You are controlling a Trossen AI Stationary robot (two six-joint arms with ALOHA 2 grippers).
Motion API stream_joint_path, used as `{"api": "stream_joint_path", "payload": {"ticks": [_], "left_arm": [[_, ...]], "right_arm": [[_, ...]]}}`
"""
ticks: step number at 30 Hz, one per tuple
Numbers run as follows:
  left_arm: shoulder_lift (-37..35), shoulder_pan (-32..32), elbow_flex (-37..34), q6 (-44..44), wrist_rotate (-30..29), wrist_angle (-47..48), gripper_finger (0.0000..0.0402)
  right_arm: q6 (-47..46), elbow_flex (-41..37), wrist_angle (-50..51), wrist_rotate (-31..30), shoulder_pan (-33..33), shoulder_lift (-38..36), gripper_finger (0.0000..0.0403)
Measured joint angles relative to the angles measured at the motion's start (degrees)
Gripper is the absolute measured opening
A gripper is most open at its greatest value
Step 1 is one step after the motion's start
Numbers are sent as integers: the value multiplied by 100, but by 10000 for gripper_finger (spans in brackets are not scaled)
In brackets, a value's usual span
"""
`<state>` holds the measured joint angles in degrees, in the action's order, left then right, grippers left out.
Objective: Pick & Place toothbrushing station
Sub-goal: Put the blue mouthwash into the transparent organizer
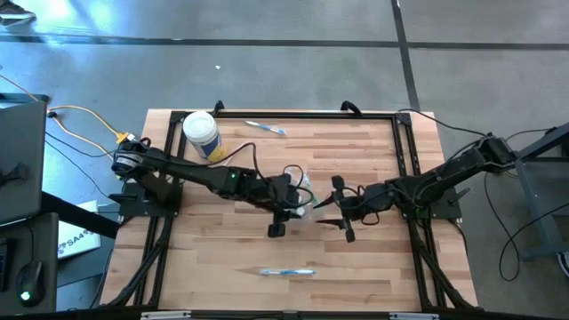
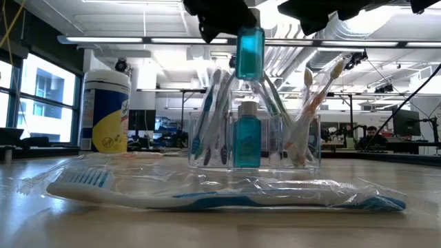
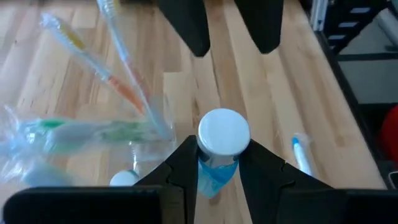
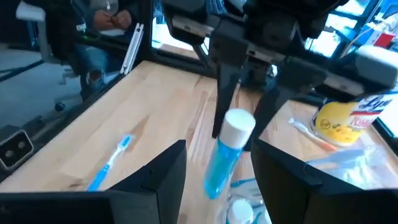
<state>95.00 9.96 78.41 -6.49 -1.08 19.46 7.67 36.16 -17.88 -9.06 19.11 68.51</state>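
Observation:
My left gripper (image 3: 217, 152) is shut on a small blue bottle with a white cap (image 3: 222, 134), held above the clear cup (image 2: 255, 138) at mid-table. The cup holds several pastel toothbrushes (image 2: 311, 103) and a second blue bottle (image 2: 248, 143). The cup also shows in the high view (image 1: 305, 191). My right gripper (image 4: 219, 148) is open just right of the cup, facing the left gripper. Its fingers stand to either side of the held bottle's line without touching it. In the high view the left gripper (image 1: 289, 209) and the right gripper (image 1: 342, 213) are close together. My left gripper pinches the blue bottle between its two fingers, on the sides just below the white cap (image 3: 219, 163). The fingers come from above, slanting down. The bottle hangs cap up below the fingers (image 2: 249, 52), lifted clear, slightly tilted, over the cup.
A white-lidded round canister with a yellow label (image 1: 201, 135) stands at the far left. A loose toothbrush (image 1: 265, 127) lies near the far edge. A wrapped blue toothbrush (image 1: 286, 272) lies near the front edge. A person sits beyond the table (image 4: 102, 18).

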Motion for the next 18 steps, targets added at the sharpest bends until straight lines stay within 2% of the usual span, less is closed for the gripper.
{"api": "stream_joint_path", "payload": {"ticks": [5, 12, 18], "left_arm": [[0, 6, -2, 228, 72, -252, 87], [0, 17, -2, 614, 49, -753, 87], [0, 17, -2, 732, -285, -745, 87]], "right_arm": [[-31, 0, -119, -7, -39, 7, 174], [-764, 0, -139, -256, -202, 42, 174], [-1253, 0, -95, -114, -239, 42, 174]]}}
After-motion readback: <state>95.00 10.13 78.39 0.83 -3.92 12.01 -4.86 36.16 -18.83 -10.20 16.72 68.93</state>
